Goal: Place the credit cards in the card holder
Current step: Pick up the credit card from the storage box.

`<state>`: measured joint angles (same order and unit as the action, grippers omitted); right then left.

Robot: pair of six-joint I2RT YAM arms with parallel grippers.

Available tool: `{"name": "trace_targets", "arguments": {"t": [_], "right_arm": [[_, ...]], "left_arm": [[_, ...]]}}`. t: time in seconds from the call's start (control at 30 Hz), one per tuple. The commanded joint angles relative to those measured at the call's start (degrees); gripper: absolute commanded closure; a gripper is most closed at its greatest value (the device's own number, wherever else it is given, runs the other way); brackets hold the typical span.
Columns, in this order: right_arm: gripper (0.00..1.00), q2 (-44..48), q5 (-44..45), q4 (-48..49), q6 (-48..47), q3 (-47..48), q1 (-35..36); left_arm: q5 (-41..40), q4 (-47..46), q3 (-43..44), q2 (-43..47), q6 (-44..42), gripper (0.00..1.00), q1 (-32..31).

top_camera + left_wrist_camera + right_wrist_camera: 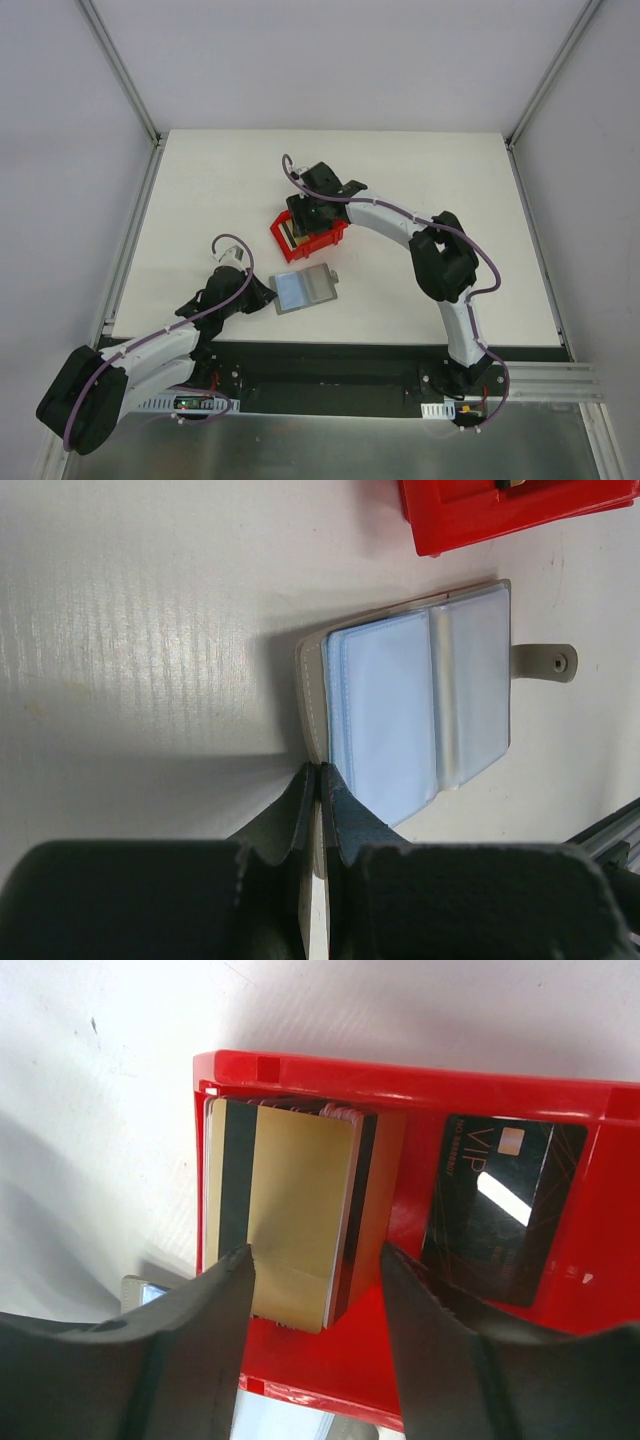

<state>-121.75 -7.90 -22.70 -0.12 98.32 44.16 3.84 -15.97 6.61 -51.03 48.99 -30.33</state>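
Left gripper [316,775] clamped on the cover edge of the open card holder [420,700], which lies near the red bin [420,1085]. Right gripper [318,1260] has its jaws apart, straddling the gold credit cards [300,1190] stacked in that bin. Black card [500,1210] lies flat beside them.

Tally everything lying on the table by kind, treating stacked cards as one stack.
Red bin: 1
Card holder: 1
Stack of gold cards: 1 (how many cards it holds cannot be told)
Black VIP card: 1
Total: 4
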Motion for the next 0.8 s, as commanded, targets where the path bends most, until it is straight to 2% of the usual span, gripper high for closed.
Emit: {"name": "trace_targets", "arguments": {"t": [0.0,0.1,0.3,0.77], "right_arm": [[0.39,2.66,0.25,-0.59,0.03,0.82,0.22],[0.33,2.23,0.34,-0.59,1.61,1.69,0.31],[0.26,0.38,0.08,-0.68,2.32,3.63,0.84],[0.25,-2.79,0.17,-1.12,2.67,5.21,1.1]], "left_arm": [[0.21,-1.08,1.12,-0.04,-0.83,1.0,0.09],[0.21,-0.82,1.21,0.14,-0.91,1.0,0.18],[0.03,-0.82,1.47,0.05,-0.83,1.0,0.18],[0.03,-0.56,1.3,0.14,-0.92,1.0,0.18]]}}
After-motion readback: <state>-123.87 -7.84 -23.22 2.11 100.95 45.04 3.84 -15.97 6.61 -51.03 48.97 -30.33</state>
